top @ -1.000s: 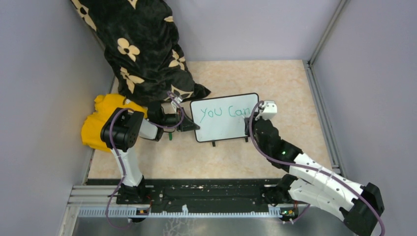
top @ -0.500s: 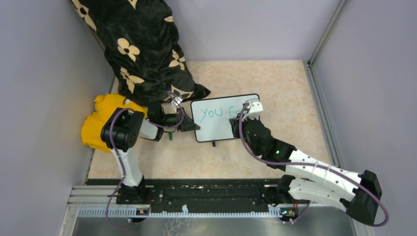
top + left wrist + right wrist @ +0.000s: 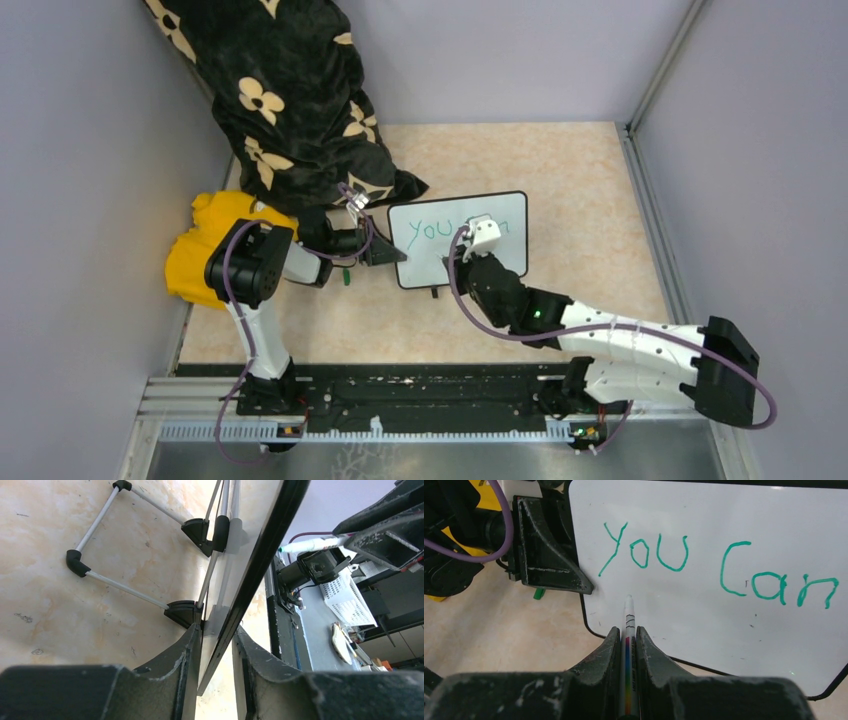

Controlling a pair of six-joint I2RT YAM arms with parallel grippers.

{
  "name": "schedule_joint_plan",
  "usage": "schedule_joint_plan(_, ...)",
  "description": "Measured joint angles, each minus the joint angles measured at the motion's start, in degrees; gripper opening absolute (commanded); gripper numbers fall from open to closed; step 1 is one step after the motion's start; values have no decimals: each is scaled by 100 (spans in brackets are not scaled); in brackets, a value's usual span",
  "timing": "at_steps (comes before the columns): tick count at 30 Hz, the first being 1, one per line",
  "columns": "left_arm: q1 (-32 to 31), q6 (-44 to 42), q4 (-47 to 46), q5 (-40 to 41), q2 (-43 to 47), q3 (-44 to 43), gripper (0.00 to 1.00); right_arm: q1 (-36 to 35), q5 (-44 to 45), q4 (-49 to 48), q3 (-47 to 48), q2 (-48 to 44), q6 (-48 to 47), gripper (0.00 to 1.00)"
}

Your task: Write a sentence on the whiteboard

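Observation:
The whiteboard [image 3: 505, 258] stands tilted on the tan table, with black frame and wire feet [image 3: 80, 565]. The sentence [image 3: 719, 565] in green reads "you can" on one line; nothing is written below it. My left gripper [image 3: 392, 255] is opening around the board's left edge, the frame [image 3: 270, 545] between its jaws [image 3: 217, 640]. My right gripper [image 3: 474, 250] is shut on a white marker [image 3: 628, 615] with a rainbow stripe. Its tip sits at the board's lower left under "you"; I cannot tell if it touches. The marker also shows in the left wrist view [image 3: 312, 544].
A black cloth with cream flowers [image 3: 290, 100] hangs at the back left over a yellow cloth [image 3: 200, 245]. A small green piece [image 3: 539, 594] lies on the table beside the left gripper. Grey walls close three sides; a black rail [image 3: 400, 400] runs along the front.
My right gripper has carried the marker left across the board, from its right edge to beneath "you". The left gripper and the board have not moved.

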State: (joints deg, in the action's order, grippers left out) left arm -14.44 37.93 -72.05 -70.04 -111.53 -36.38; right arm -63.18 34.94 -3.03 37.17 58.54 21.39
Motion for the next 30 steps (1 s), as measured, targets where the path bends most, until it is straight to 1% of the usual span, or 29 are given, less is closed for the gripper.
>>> schedule_joint_plan(6,0,151,-166,0,0,2,37,-201,59,-210,-2,302,-24,0)
schedule_joint_plan(17,0,240,-256,0,0,26,31,-332,195,-535,-2,863,-17,0)
schedule_joint_plan(22,0,238,-254,0,0,26,29,-378,428,-557,2,1180,39,0)
schedule_joint_plan(30,0,236,-251,0,0,26,28,-380,728,-667,4,1248,98,0)
